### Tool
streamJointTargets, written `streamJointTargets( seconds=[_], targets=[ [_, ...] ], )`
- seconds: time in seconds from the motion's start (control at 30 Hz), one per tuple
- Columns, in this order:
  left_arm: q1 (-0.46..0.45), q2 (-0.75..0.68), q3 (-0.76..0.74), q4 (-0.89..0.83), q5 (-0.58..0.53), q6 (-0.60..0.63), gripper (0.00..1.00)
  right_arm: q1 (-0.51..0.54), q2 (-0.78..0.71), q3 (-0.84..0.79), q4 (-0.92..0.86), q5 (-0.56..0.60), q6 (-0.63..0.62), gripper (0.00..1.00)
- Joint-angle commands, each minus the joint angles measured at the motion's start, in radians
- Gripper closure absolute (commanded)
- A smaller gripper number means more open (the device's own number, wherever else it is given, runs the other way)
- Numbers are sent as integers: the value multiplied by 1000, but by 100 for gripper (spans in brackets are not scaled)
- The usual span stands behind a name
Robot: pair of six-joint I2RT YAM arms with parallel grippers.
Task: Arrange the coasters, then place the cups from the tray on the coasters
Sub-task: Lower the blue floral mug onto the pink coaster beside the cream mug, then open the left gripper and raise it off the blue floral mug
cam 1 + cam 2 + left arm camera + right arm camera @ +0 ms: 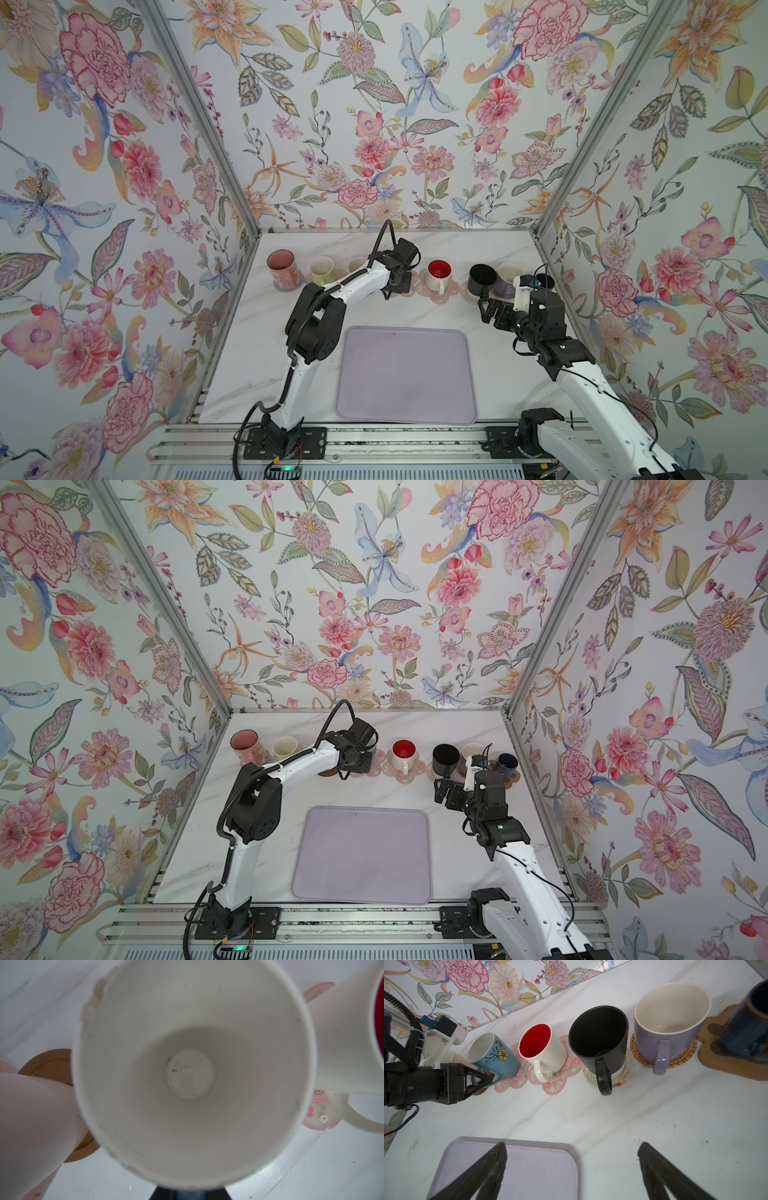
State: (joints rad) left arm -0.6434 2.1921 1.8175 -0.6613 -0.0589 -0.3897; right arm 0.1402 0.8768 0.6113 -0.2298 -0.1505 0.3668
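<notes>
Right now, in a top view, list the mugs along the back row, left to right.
tall pink mug → pale green mug → cream mug → blue mug → white mug with red inside → black mug → lavender mug → dark navy mug

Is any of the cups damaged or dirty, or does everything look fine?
Yes. The blue mug, gripped at its handle by the left gripper, has a rough, chipped-looking patch on its rim, and dark specks lie on its inner bottom. Nothing is spilled.
</notes>
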Motion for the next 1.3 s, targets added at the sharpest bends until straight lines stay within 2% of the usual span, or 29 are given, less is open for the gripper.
streamJointTargets(
  seconds=[0.0, 0.4, 0.53, 1.0, 1.13, 1.27],
  targets=[
    [11, 35, 26, -1, -16, -18, 73, -8, -2, -10, 20, -10, 1, 1],
    [10, -7, -2, 15, -31, -34, 13, -13, -6, -11, 18, -4, 2, 1],
    [10, -8, -8, 14, -30, -34, 1, -15, -6, -11, 19, -4, 3, 1],
    [8, -47, -29, 41, -1, -35, 1, -23, -2, -11, 24, -10, 3, 1],
    [3, -132, -88, 99, -5, -38, 1, -25, -3, -11, 23, -10, 5, 1],
    [-9, -308, -248, 250, -23, -24, 1, -30, -1, -12, 24, -9, 6, 1]
  ],
)
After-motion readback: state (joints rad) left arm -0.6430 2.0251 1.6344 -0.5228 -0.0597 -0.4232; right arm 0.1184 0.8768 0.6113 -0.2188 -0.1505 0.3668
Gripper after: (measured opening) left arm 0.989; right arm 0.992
